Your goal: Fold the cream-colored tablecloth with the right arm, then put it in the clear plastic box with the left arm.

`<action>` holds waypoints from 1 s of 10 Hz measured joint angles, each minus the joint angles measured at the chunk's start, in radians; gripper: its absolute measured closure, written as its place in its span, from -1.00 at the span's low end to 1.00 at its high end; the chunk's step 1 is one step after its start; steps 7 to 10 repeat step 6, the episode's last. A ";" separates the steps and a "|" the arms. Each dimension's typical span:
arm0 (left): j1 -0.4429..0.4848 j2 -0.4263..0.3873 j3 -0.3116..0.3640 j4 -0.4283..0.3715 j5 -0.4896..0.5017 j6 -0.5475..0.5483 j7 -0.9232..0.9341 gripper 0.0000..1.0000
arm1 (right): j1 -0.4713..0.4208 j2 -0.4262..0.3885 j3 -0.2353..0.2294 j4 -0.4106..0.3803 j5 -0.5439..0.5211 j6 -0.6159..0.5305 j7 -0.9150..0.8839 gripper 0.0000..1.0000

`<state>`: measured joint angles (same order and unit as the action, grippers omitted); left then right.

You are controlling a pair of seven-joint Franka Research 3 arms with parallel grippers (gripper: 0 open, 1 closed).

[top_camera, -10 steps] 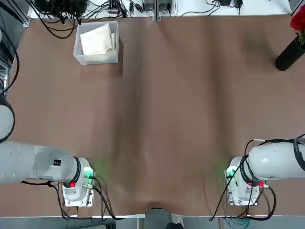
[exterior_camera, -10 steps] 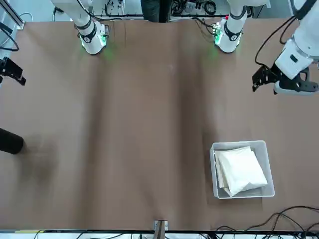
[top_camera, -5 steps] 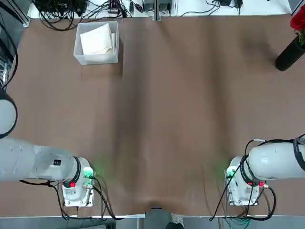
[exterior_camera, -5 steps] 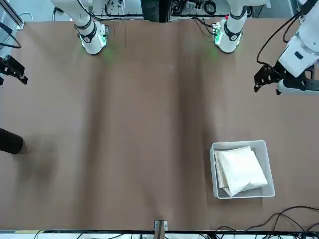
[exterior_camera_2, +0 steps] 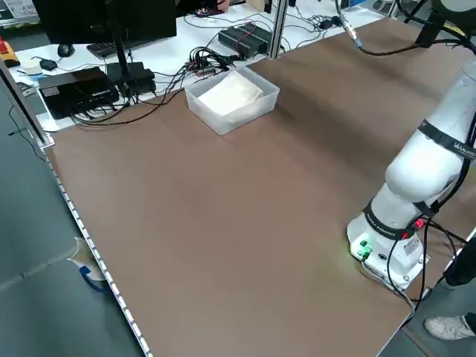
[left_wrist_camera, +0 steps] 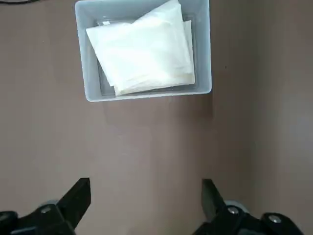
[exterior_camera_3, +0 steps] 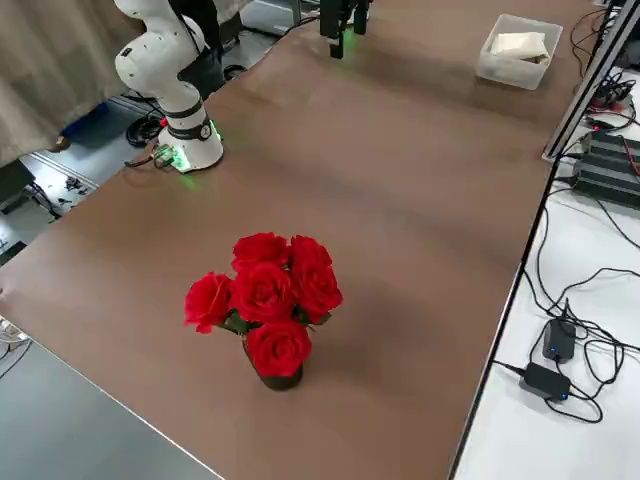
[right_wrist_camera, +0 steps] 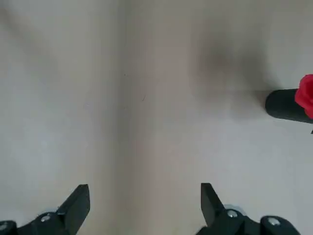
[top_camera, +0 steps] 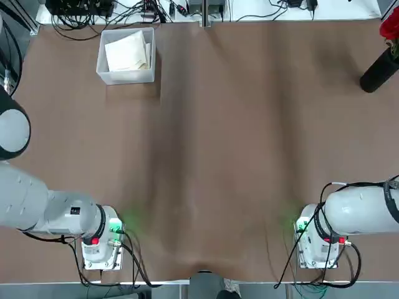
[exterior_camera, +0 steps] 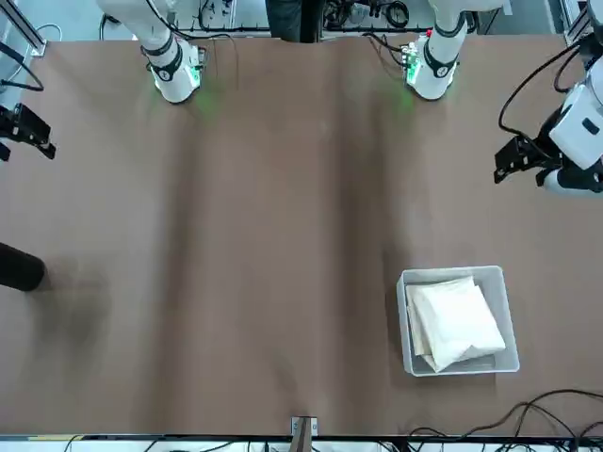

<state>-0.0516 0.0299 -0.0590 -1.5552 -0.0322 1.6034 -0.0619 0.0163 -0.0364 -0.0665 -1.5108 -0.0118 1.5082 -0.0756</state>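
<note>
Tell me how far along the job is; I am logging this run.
It looks done. The folded cream tablecloth lies inside the clear plastic box. Nothing is in hand: the left claw is open and empty above bare table short of the box, the right claw open over bare table. Nothing visible remains.

Wide open brown tabletop (top_camera: 237, 143) between the two arm bases, nothing on its middle. The left hand (left_wrist_camera: 145, 200) hangs with fingers spread above bare surface, the clear plastic box (left_wrist_camera: 87, 73) straight ahead of it, the folded tablecloth (left_wrist_camera: 144, 54) filling its floor. The right hand (right_wrist_camera: 145, 203), fingers apart too, looks down on bare surface; ahead and off to one side stands the dark vase (right_wrist_camera: 288, 105) of red roses (exterior_camera_3: 265, 300), the only obstacle there.
</note>
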 joint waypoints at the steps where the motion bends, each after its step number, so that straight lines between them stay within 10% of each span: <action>1: 0.000 0.000 -0.003 0.000 0.003 0.000 -0.005 -0.97 | 0.000 0.000 -0.006 0.000 0.000 0.000 0.000 -1.00; 10: 0.001 0.001 -0.029 0.000 0.025 -0.003 -0.006 -0.97 | 0.000 0.000 -0.021 0.000 0.000 0.000 0.001 -1.00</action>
